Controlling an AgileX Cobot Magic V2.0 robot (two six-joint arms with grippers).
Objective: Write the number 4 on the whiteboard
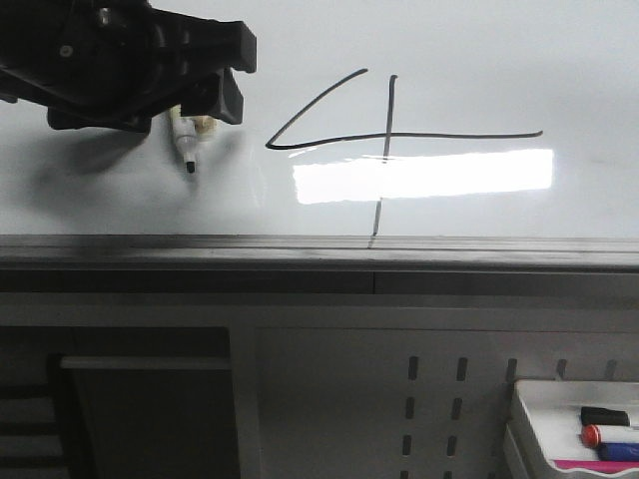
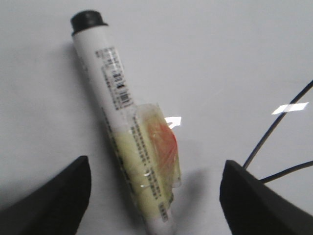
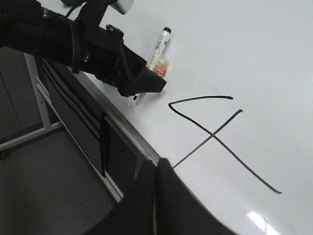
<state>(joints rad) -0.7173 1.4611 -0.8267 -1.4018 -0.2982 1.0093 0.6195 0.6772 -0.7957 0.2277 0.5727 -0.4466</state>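
Where whiteboard (image 1: 479,60) gleams glossy, number 4 (image 1: 384,135) seems complete.

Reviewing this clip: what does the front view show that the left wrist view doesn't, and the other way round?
Only the front view shows the whole number 4, the whiteboard's grey edge rail, the glare rectangle and a tray of markers at lower right. Only the left wrist view shows the barcode label on the marker and the yellowish tape wrap with an orange patch. Both show the marker by the left hand, the whiteboard and parts of the black strokes.
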